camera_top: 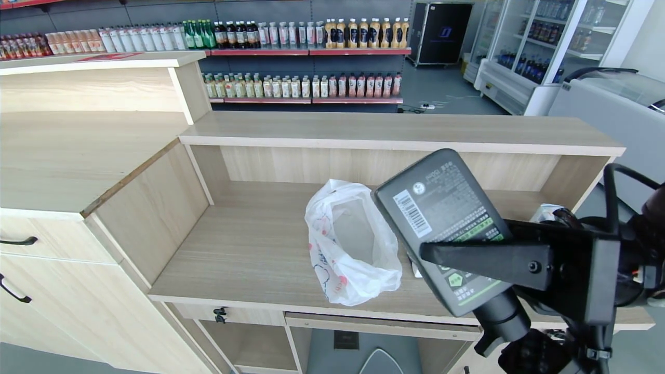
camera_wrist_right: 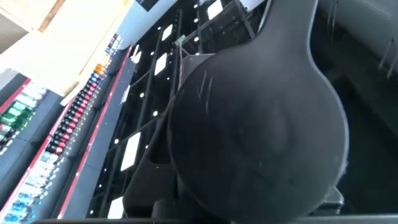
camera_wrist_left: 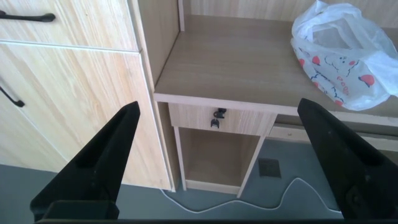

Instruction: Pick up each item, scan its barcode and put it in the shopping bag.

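Light wood counter (camera_top: 249, 244), worktop recessed beneath a raised rear ledge (camera_top: 395, 132). A taller drawer cabinet (camera_top: 52, 291) with black handles (camera_top: 18, 241) adjoins the counter's left edge. A small black lock (camera_wrist_left: 217, 118) sits on the drawer under the front edge, and a white cable (camera_wrist_left: 249, 202) lies on the floor below. Behind the counter are red shelves of bottles (camera_top: 306, 52), a black wheeled case (camera_top: 441, 32), glass-door coolers (camera_top: 540, 41) and a chest freezer (camera_top: 608, 93).
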